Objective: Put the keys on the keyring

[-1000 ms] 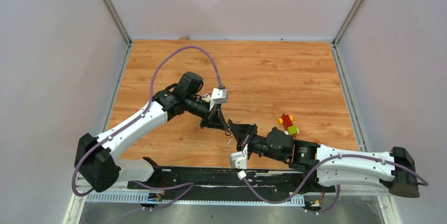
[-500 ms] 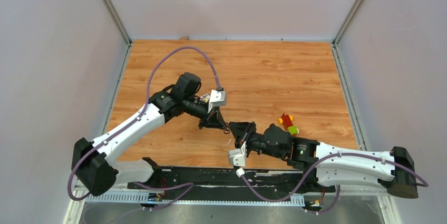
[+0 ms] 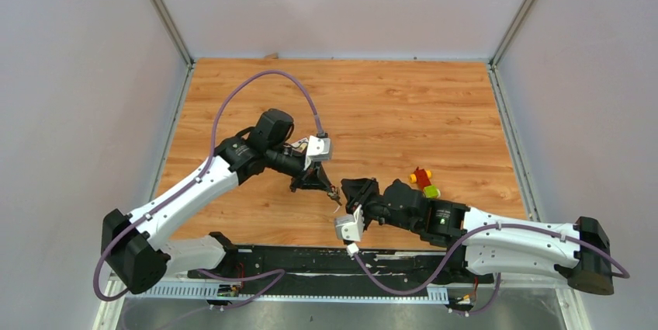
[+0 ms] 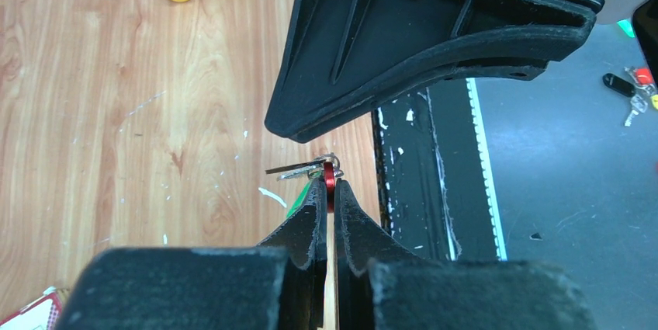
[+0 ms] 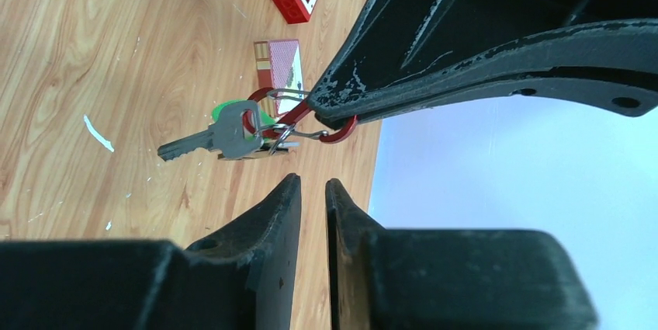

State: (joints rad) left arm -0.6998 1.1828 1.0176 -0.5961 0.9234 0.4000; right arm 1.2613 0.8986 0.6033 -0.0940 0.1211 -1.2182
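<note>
Table [image 3: 403, 105] of light wood fills the middle of the top view. Near its lower centre the left gripper [image 4: 329, 190] and the right gripper [image 5: 312, 186] stand tip to tip. The fingers of the left gripper are pressed together on the keyring [image 5: 340, 136], a thin red loop. The fingers of the right gripper are almost together, with only a thin slit between them, and they hold nothing. A toy block cluster [image 3: 423, 181] lies just to the right. The keys [image 5: 231, 133] hang from the keyring, one blade pointing left in the right wrist view.
</note>
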